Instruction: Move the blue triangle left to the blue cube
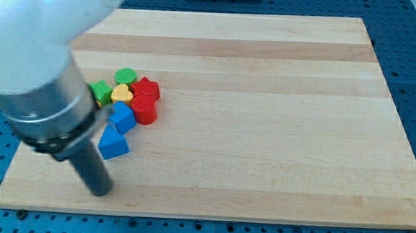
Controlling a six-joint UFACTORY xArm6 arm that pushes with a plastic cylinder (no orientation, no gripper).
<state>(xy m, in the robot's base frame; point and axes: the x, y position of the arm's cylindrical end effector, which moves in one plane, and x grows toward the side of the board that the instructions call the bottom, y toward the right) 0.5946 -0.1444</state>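
Observation:
The blue triangle [113,145] lies at the view's lower left of the wooden board [267,98]. The blue cube [122,116] sits just above it, touching or nearly touching. My rod comes down from the view's upper left, and my tip [100,190] rests on the board just below and a little left of the blue triangle, apart from it.
A tight cluster sits above the blue cube: a green cylinder [126,76], a green block [100,92] partly hidden by the arm, a yellow heart [122,93], a red star [146,89] and a red cylinder [145,110]. The board's left edge is close.

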